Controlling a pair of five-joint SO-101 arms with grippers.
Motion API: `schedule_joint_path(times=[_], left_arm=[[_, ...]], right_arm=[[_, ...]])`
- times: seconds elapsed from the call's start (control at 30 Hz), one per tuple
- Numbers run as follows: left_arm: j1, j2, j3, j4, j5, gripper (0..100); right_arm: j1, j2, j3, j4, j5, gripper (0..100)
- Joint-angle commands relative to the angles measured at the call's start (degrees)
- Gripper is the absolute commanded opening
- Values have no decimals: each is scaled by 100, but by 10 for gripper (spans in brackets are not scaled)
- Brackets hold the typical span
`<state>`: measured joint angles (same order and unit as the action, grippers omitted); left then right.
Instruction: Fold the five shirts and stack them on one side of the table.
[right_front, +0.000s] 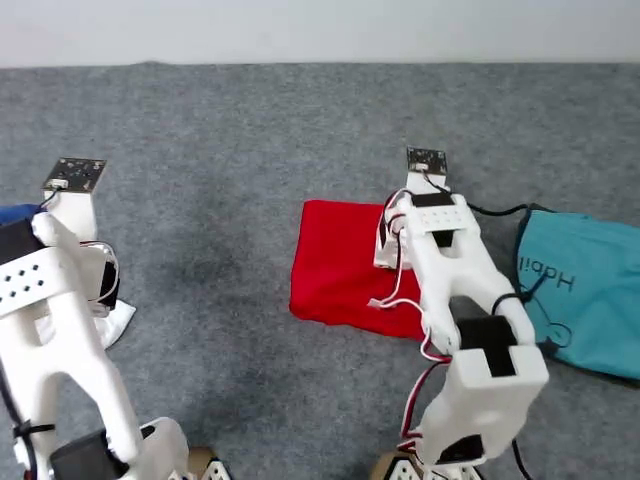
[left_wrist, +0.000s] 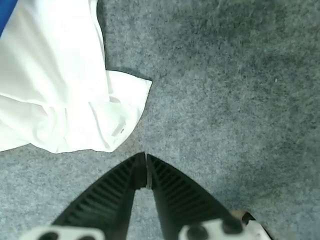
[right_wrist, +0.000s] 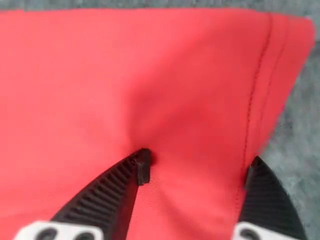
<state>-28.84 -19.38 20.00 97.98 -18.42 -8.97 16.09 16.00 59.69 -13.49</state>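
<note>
Red shirt (right_front: 335, 270) lay mid-table, apparently folded. Right gripper (right_wrist: 199, 167) stood spread astride its hemmed edge. Left gripper (left_wrist: 146, 169) was pressed together, empty, just beside the white shirt (left_wrist: 60, 90). Judged step: grasping the red shirt. The next move calls for closing squarely on that edge.

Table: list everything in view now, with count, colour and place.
red shirt: 1, red, folded, mid-table under the right arm.
teal shirt: 1, teal, right edge.
white shirt: 1, white, left side by the left arm.
blue cloth: 1, blue, far left edge, mostly cut off.
table: 1, grey.
left pincer: 1, black, shut, above bare table beside the white shirt.
right pincer: 1, black, open, on the red shirt near its edge.
</note>
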Motion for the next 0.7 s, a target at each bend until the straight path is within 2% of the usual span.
schedule_joint_path(times=[0.0,0.1,0.33,0.4,0.47,0.67], left_arm=[[-26,-211,-22,35,-26,5],[-26,-211,-22,35,-26,5],[-26,-211,-22,35,-26,5],[-26,-211,-22,35,-26,5],[-26,-211,-22,35,-26,5],[-26,-211,-40,35,-35,5]], right_arm=[[13,391,-290,418,-53,124],[4,778,-835,857,615,5],[391,646,-1090,1086,897,10],[505,356,-1081,1130,1292,10],[629,66,-1108,1226,1987,10],[1077,-251,-1582,875,4888,10]])
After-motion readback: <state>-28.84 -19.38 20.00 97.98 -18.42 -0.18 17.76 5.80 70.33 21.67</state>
